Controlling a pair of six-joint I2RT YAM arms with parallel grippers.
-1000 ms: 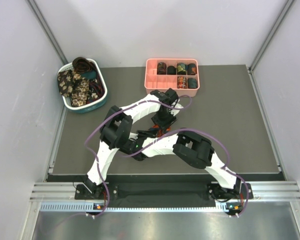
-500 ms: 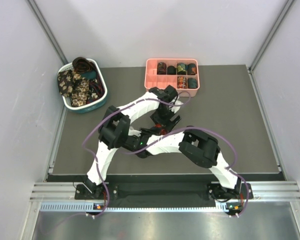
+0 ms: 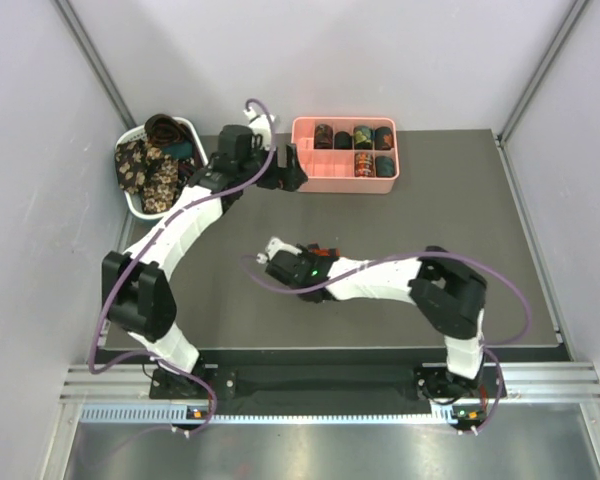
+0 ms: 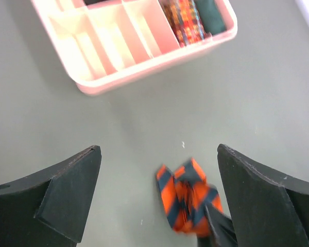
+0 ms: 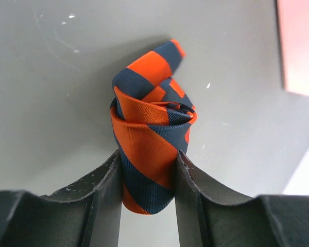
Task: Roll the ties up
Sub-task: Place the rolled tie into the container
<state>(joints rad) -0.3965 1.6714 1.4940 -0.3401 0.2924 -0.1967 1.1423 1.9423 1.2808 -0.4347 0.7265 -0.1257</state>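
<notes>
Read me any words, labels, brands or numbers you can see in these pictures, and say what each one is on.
No readable text in any view. The pink tray, the basket, the striped tie and the table show no words, labels or numbers.

table (image 3: pixel 500 260) | pink tray (image 3: pixel 360 185) far centre | white-teal basket (image 3: pixel 130 133) far-left | striped tie coil (image 5: pixel 147 128) centre

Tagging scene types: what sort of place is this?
Probably a lab robot cell: dark table boxed in by plain white panels, aluminium rail along its near edge, pink tray and basket of ties as props.
</notes>
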